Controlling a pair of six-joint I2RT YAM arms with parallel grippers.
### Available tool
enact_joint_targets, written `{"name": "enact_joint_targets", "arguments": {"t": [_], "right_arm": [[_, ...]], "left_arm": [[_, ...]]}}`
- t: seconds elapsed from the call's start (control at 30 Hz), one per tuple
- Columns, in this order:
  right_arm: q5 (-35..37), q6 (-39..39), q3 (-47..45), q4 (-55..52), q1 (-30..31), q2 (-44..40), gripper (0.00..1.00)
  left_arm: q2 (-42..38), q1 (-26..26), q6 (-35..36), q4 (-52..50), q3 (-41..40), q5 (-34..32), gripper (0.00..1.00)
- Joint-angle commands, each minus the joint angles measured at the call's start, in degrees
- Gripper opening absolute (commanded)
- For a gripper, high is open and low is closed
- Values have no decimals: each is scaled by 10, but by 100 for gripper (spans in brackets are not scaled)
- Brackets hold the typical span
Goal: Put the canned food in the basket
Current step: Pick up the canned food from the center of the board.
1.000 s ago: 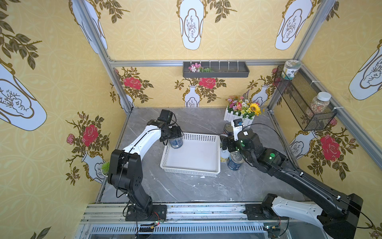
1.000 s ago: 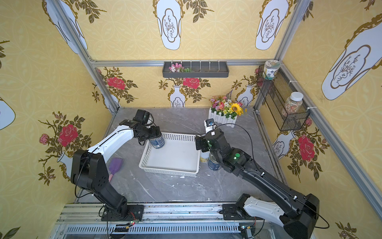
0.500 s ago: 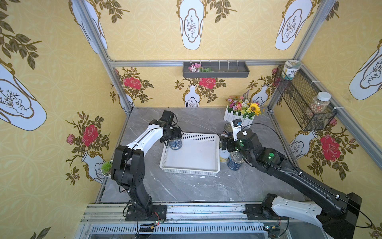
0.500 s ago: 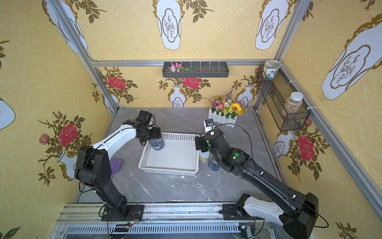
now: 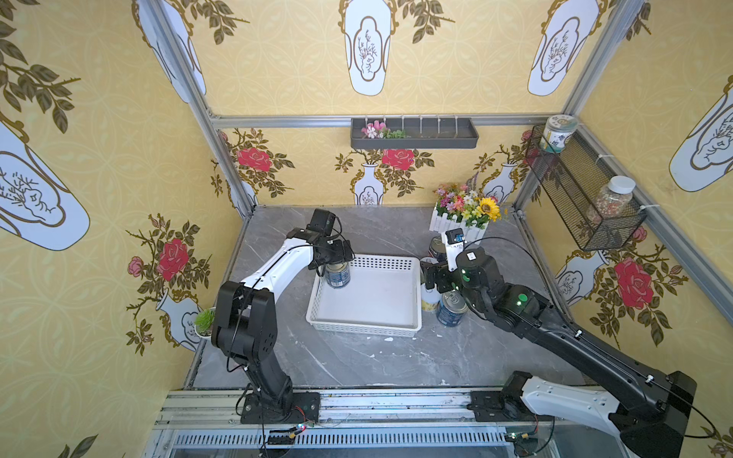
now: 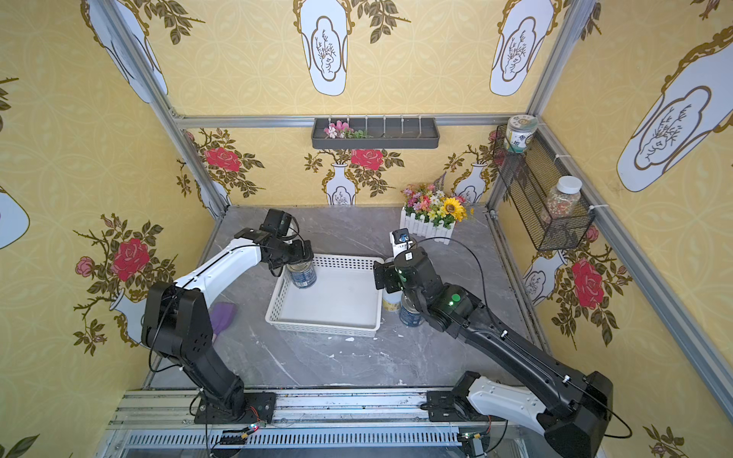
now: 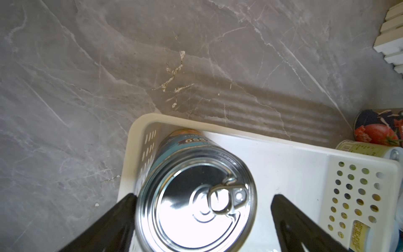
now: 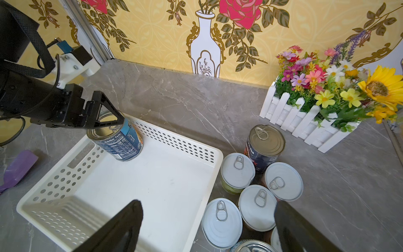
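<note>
The white perforated basket (image 5: 365, 327) (image 6: 321, 327) (image 8: 174, 139) lies mid-table. One dark-blue-labelled can (image 5: 338, 274) (image 6: 302, 274) (image 7: 196, 203) (image 8: 122, 141) stands in its far left corner. My left gripper (image 5: 337, 257) (image 7: 202, 196) straddles that can's top and is open. One finger touches the rim and the other stands clear of it. My right gripper (image 5: 430, 277) (image 8: 208, 204) hangs open and empty above the basket's right wall. Several white-lidded cans (image 8: 257, 207) and a dark can (image 8: 266, 141) are clustered on the table there.
A white picket flower box (image 5: 462, 220) stands at the back right. A black wire basket (image 5: 583, 198) with jars hangs on the right wall. A purple object (image 6: 222, 317) and a small potted plant (image 5: 204, 321) sit by the left wall.
My left gripper and the blue can have shifted only slightly at the basket's far left corner. The right arm has stayed still.
</note>
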Motion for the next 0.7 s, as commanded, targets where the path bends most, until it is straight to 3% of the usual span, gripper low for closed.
{"name": "enact_joint_targets", "arguments": {"t": [0.0,0.17,0.3,0.4,0.5,0.57,0.67], "right_arm": [[3,-3,0,17,0,-3,97],[33,3,0,13,0,-14,97],[180,70,-5,-18,-5,-28,97],[250,139,-9,-47,-15,-34,97],[256,167,-13,-55,-19,-36,97],[245,167,-19,-47,-21,-36,97],[226,169,-17,-68,-33,-27,97]], "left_arm": [[-10,0,4,12,3,8,100],[-104,4,-2,45,-22,9,100],[-268,19,-41,82,-100,-6,100],[-406,20,-83,93,-192,-7,100],[-492,20,-98,75,-260,68,100],[-533,20,-85,76,-312,70,100],[-556,10,-96,41,-320,-22,100]]}}
